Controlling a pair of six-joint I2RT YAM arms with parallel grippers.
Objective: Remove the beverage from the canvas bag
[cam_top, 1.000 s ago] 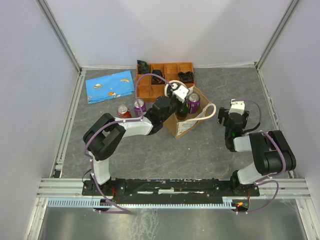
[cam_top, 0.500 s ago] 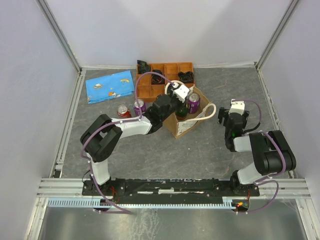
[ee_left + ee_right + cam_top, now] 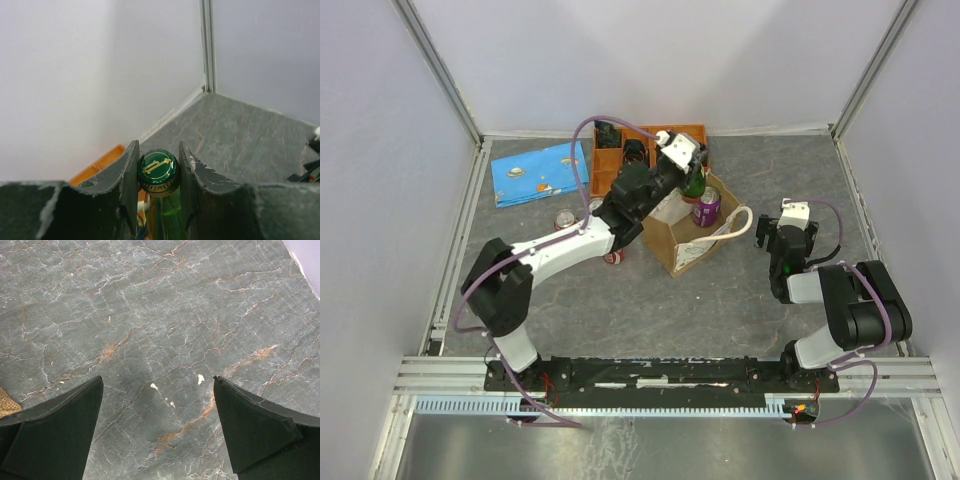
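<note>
The tan canvas bag [image 3: 688, 248] stands mid-table with a cream rope handle [image 3: 741, 222] on its right side. A purple can [image 3: 706, 208] still stands inside it. My left gripper [image 3: 688, 172] is shut on the neck of a green glass bottle [image 3: 694, 186] and holds it raised above the bag's back edge. In the left wrist view the fingers [image 3: 129, 167] clamp just under the green and gold cap [image 3: 158, 167]. My right gripper [image 3: 786, 248] is open and empty over bare table right of the bag; it also shows in the right wrist view [image 3: 157, 382].
An orange compartment tray [image 3: 668, 134] stands behind the bag, partly hidden by my left arm. A blue patterned cloth [image 3: 540, 172] lies at the back left. A red can [image 3: 563, 219] stands left of the bag, beside my left arm. Walls enclose the table.
My left gripper has risen and moved toward the back, lifting the green bottle up out of the bag. The right arm has not moved.
</note>
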